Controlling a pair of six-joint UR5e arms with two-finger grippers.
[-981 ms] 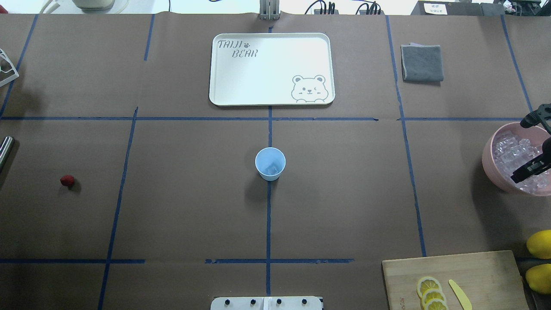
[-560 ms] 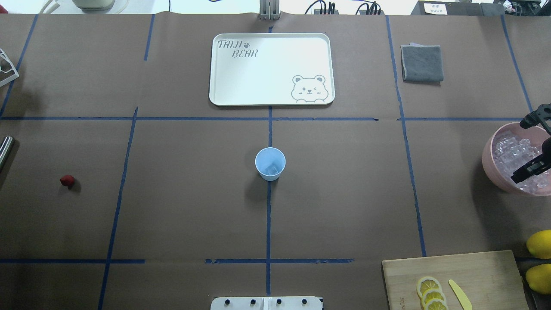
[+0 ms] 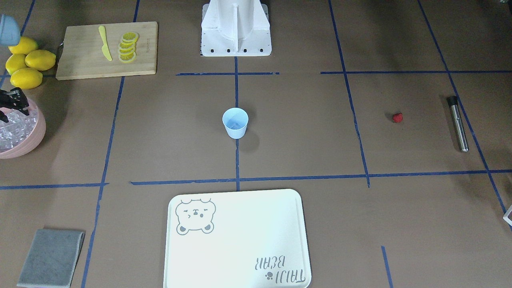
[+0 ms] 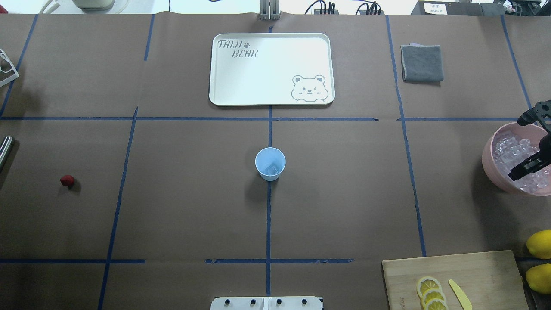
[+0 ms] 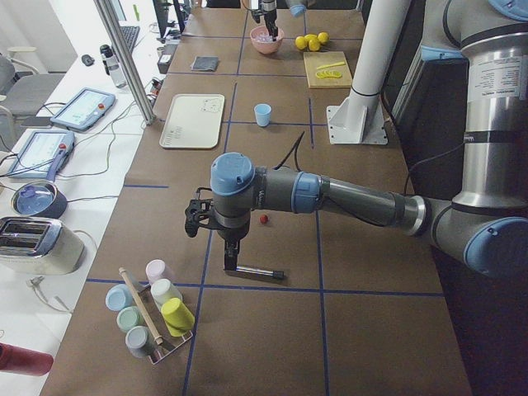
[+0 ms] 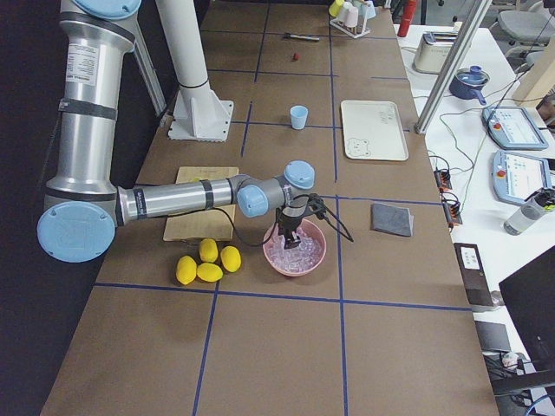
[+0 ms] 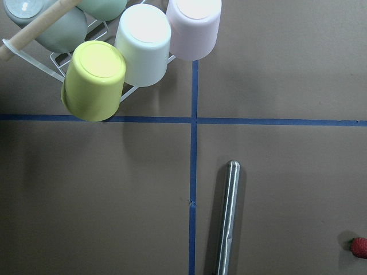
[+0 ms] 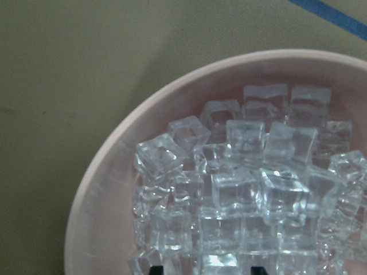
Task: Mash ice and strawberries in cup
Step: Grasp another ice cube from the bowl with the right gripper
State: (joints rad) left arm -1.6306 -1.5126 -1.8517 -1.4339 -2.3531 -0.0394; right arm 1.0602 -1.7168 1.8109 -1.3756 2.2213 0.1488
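ice (image 8: pixel 246 189) in pink bowl (image 8: pixel 103 189), right gripper (image 8: pixel 205 270) tips cropped

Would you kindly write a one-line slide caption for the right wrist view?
Wrist view: the right gripper, jaws open, poised over ice cubes heaped in the pink bowl.
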